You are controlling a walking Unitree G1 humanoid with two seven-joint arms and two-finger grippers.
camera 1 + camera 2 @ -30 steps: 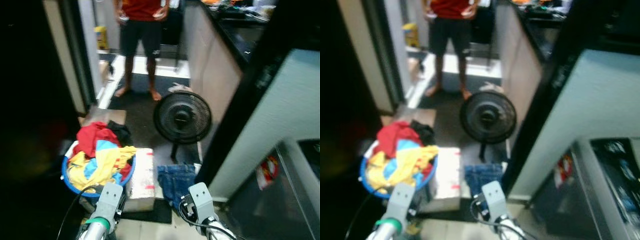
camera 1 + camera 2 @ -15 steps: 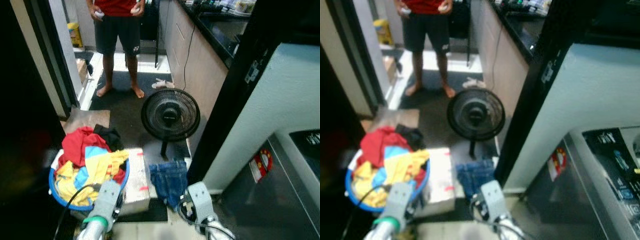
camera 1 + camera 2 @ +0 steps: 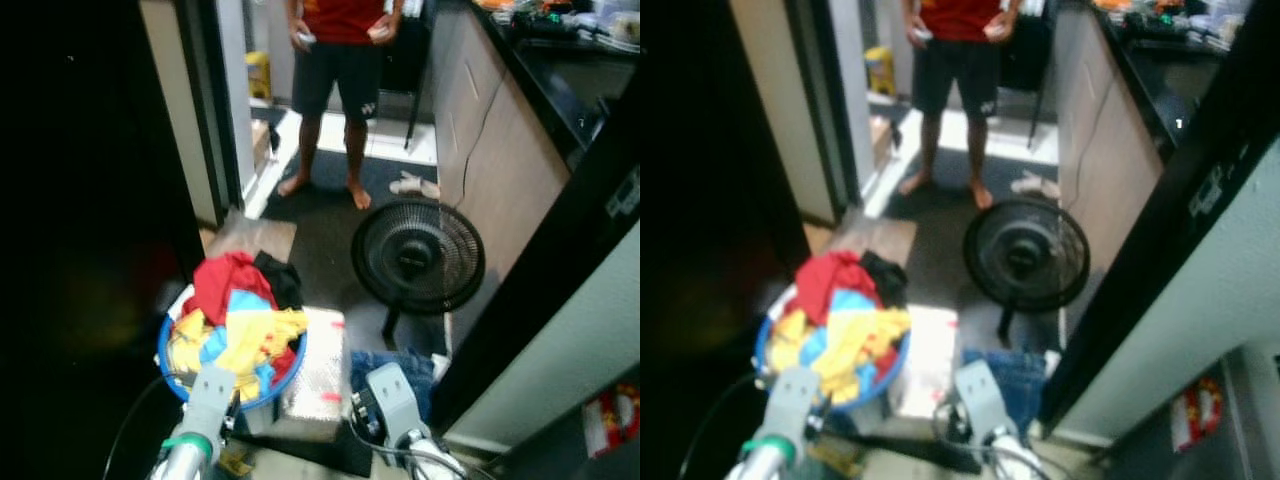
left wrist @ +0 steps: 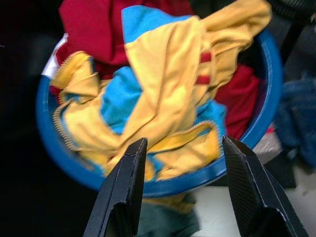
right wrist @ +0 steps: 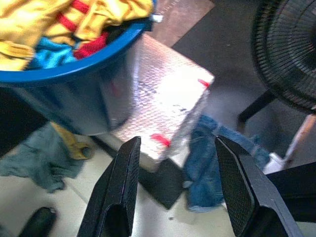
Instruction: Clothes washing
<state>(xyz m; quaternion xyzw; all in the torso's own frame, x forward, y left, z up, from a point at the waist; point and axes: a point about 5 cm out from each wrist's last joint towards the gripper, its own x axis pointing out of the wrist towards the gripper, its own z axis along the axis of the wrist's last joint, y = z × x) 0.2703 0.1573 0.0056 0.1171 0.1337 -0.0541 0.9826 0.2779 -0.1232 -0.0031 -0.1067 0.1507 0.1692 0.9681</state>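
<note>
Left pincer (image 4: 180, 190) wide open, nothing held, hovering over the near rim of the blue laundry basket (image 3: 283, 375). Basket sits on the floor, heaped with clothes (image 4: 158, 94): yellow, light blue, red, some black at the far side. Right pincer (image 5: 174, 190) also spread open and empty, to the right of a silver foil-wrapped box (image 5: 163, 108) touching the basket's right side. Blue jeans (image 5: 207, 163) crumpled on the floor just right of the box; a grey-green rag (image 5: 42, 160) lies on the floor by the basket's base. Black floor fan (image 3: 418, 257) stands beyond the jeans. Person in red shirt and dark shorts (image 3: 340, 75) stands barefoot further back, beside the kitchen tabletop (image 3: 560, 60).
</note>
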